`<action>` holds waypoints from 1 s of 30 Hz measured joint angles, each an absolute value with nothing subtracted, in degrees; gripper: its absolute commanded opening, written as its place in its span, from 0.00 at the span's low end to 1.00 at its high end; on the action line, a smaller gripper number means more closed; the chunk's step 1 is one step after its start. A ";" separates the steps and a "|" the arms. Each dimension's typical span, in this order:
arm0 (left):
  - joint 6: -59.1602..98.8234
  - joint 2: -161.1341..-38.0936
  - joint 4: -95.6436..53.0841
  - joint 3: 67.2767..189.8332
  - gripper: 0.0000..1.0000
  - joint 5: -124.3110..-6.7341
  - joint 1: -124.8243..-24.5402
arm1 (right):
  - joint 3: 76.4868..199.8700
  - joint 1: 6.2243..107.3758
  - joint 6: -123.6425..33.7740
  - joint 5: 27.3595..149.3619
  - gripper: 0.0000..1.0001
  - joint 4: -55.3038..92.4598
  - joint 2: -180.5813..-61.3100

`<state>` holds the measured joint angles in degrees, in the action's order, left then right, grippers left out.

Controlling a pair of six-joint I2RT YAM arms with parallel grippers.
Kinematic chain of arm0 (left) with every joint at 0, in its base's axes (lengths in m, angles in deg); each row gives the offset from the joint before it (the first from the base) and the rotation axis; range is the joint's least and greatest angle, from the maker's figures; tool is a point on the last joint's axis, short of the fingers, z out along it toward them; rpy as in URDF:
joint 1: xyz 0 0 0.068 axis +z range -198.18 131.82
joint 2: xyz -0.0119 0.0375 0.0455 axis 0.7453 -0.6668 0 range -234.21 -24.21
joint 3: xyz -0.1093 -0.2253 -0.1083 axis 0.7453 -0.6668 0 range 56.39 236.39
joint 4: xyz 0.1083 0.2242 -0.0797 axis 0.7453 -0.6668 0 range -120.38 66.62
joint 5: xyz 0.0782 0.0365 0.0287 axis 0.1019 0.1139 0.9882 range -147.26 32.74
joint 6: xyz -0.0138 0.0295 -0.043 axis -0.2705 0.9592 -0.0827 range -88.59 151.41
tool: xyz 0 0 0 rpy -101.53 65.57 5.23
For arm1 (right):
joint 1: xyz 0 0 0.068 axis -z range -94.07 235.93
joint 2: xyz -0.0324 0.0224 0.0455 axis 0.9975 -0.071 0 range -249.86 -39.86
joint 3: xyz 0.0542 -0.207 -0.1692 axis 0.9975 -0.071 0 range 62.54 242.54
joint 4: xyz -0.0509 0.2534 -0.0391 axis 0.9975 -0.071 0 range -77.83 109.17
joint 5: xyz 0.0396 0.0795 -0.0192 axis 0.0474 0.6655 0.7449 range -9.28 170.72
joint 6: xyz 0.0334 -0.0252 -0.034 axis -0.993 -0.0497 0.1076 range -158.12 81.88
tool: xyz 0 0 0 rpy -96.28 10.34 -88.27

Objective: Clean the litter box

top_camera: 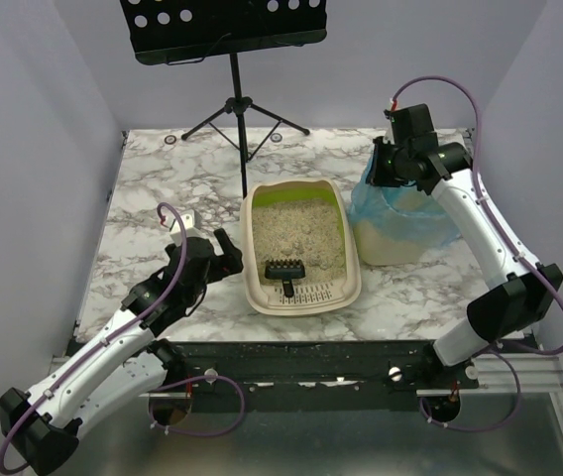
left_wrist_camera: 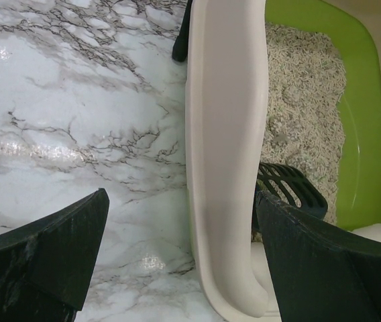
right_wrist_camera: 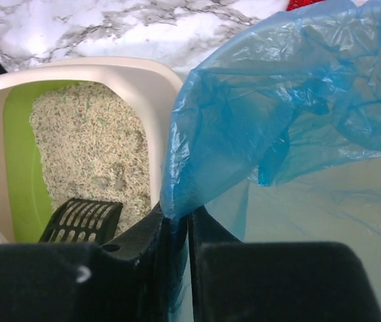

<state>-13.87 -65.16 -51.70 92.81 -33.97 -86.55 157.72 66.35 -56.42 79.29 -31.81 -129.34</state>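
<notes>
The beige litter box (top_camera: pixel 252 260) with its lime-green inner rim lies mid-table, filled with tan granules (top_camera: pixel 296 233). A black slotted scoop (top_camera: pixel 283 271) rests in its near end, by the grille. My left gripper (top_camera: pixel 226 254) is open at the box's left side. In the left wrist view its fingers (left_wrist_camera: pixel 180 201) straddle the box's wall (left_wrist_camera: pixel 224 147), and the scoop (left_wrist_camera: pixel 291 189) shows just inside. My right gripper (right_wrist_camera: pixel 187 216) is shut on the edge of the blue bag (right_wrist_camera: pixel 278 94) lining the taller bin (top_camera: pixel 400 223) to the right of the box.
A black music stand (top_camera: pixel 232 59) stands on its tripod at the back of the marble table (top_camera: pixel 153 188). Pale walls close in the left, right and back sides. A metal rail with the arm bases runs along the near edge.
</notes>
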 measured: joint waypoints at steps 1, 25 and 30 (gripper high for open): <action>-13.87 -65.22 -51.70 92.77 0.99 -34.02 -86.55 | 158.49 65.90 -56.97 79.05 0.37 -31.79 -129.93; -14.06 -65.55 -51.50 91.91 0.99 -33.97 -86.55 | 142.99 34.16 -55.53 70.46 1.00 -22.19 -107.00; -14.50 -65.99 -51.33 91.19 0.99 -33.05 -86.55 | 140.04 18.97 -67.20 59.49 0.99 -22.96 -118.01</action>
<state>-14.50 -65.99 -51.33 91.19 -33.05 -86.55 140.04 18.97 -67.20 59.49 -22.96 -118.01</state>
